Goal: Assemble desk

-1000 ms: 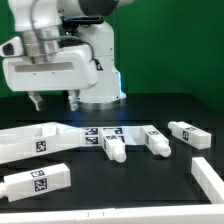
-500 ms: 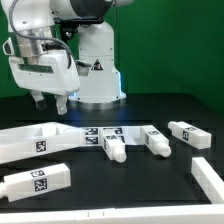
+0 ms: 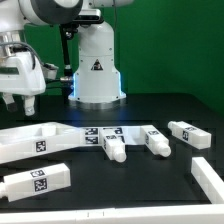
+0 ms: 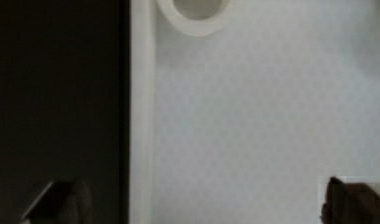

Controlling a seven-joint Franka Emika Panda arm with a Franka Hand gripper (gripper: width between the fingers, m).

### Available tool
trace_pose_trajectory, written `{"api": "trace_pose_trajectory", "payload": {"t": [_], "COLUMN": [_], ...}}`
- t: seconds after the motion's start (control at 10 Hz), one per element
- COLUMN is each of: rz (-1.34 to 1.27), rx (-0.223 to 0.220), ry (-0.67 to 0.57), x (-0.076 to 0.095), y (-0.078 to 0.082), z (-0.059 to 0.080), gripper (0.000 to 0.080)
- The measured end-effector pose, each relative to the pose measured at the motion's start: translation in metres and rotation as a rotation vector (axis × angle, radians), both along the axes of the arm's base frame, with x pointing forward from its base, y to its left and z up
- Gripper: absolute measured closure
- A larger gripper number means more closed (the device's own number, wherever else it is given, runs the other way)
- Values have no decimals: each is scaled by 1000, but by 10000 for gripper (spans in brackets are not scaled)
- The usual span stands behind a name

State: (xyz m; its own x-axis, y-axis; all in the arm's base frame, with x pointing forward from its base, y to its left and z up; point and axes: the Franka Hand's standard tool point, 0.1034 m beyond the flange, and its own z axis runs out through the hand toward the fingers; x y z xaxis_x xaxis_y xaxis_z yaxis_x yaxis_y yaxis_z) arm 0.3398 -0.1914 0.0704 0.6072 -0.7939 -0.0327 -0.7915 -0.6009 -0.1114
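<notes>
- Green backdrop, black tabletop (image 3: pixel 150 105); the robot base (image 3: pixel 97 75) sits at the far edge.
- The claw (image 3: pixel 20 104) is released: fingertips wide apart in the wrist view, nothing between them. It hangs over the desk top (image 3: pixel 30 142), by the table edge on the exterior view's left.
- A corner socket (image 4: pixel 196 12) shows empty in the wrist view.
- Progress looks like zero: no leg fitted, four insertions left.
- The first leg (image 3: pixel 35 182) is near the front edge. The second leg (image 3: pixel 112 148), third leg (image 3: pixel 157 143) and fourth leg (image 3: pixel 188 134) lie loose mid-table.
- The marker board (image 3: pixel 100 131) lies just beside the second leg.
- A white piece (image 3: pixel 210 176) sits at the front corner on the exterior view's right; can't identify it.
- I see nothing blocking the claw.
</notes>
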Motion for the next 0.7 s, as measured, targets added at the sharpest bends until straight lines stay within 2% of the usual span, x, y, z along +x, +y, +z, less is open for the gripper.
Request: {"api": "trace_pose_trajectory", "payload": {"t": [0.2, 0.4, 0.7], "rz": [21, 29, 28], "rx": [-11, 2, 2], "ry": [-8, -6, -5], "x": [7, 9, 9], "y": [7, 15, 14], "z": [1, 0, 0], "gripper": [151, 151, 151]}}
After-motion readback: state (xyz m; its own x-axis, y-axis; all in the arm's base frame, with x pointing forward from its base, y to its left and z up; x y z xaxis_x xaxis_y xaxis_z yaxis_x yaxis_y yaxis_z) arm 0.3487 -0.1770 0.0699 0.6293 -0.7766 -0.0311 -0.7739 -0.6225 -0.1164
